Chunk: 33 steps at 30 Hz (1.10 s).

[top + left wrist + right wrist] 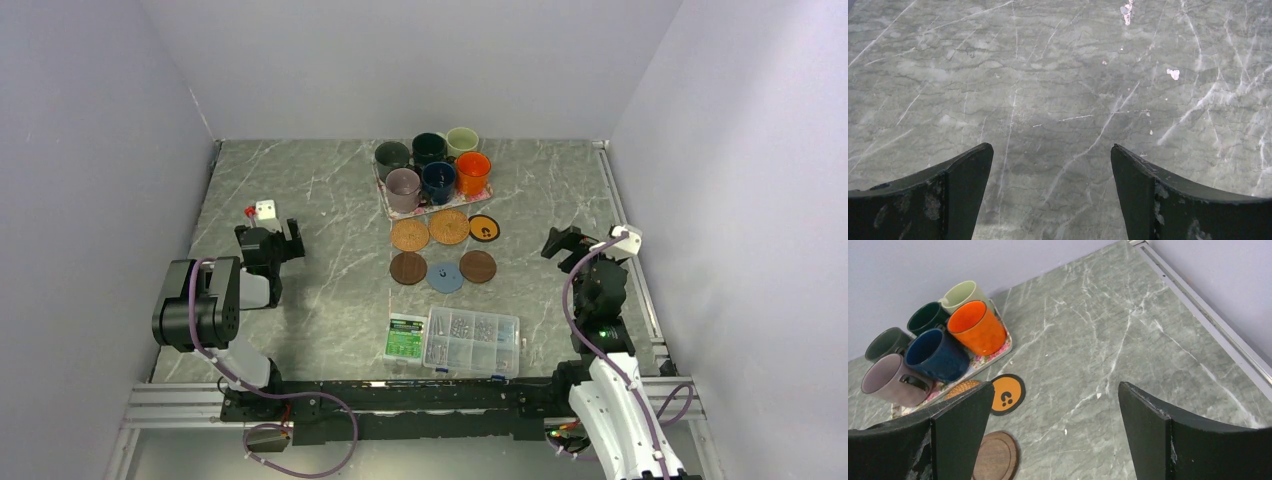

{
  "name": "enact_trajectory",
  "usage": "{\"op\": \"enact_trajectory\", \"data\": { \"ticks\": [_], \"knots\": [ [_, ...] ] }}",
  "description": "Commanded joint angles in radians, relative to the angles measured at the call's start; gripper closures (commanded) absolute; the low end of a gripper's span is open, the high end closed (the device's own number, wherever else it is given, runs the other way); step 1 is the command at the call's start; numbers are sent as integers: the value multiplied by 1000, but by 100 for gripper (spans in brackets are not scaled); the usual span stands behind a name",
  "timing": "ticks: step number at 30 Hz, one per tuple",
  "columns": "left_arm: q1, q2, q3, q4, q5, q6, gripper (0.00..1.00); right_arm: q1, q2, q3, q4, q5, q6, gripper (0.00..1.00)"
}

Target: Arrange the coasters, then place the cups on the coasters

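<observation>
Several cups stand packed on a floral tray [385, 203] at the back centre: orange [472, 172], navy [438, 181], mauve-grey [403, 189], dark grey-green [391, 157], dark teal [428, 148] and pale green-cream [462, 141]. In front of them lie the coasters in two rows: two woven tan [409, 235] [449, 227], one black with orange [484, 228], two dark brown [408, 268] [478, 266] and a light blue [445, 277]. My left gripper [272, 240] hangs open over bare table at the left. My right gripper [562, 245] is open at the right, with the orange cup [977, 328] and black-orange coaster [1007, 394] ahead of it.
A clear plastic screw box [472, 342] and a green card [405, 337] lie near the front centre. A small white camera with a red piece [262, 210] sits on the left arm. Grey walls close in three sides, and a metal rail [622, 220] runs along the right edge.
</observation>
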Motion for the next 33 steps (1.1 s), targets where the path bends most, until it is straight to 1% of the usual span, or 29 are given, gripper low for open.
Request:
{"op": "enact_trajectory", "data": {
  "ticks": [1,4,9,12,15,19,21,25,27,30,33],
  "knots": [
    [2,0,-2,52,15,11,6,-2,-18,13,35,83,38,0],
    [2,0,-1,53,15,11,6,-2,-25,26,10,91,28,0],
    [2,0,-1,53,15,11,6,-2,36,51,-13,-27,-35,0],
    [2,0,-1,54,14,11,6,-1,140,121,-105,-62,-41,1],
    [2,0,-1,54,15,11,6,4,302,205,-200,-141,-36,8],
    [2,0,-2,54,15,11,6,59,496,286,-303,-161,-26,16],
    [2,0,-1,54,15,11,6,105,576,301,-321,-148,-21,18],
    [2,0,-1,54,16,11,6,232,713,359,-357,-22,-11,19],
    [2,0,-1,53,16,11,6,280,798,403,-372,16,-4,22],
    [2,0,-1,53,15,11,6,327,886,451,-374,50,17,22],
    [2,0,-2,53,16,11,6,358,961,505,-376,65,42,25]
  ]
}}
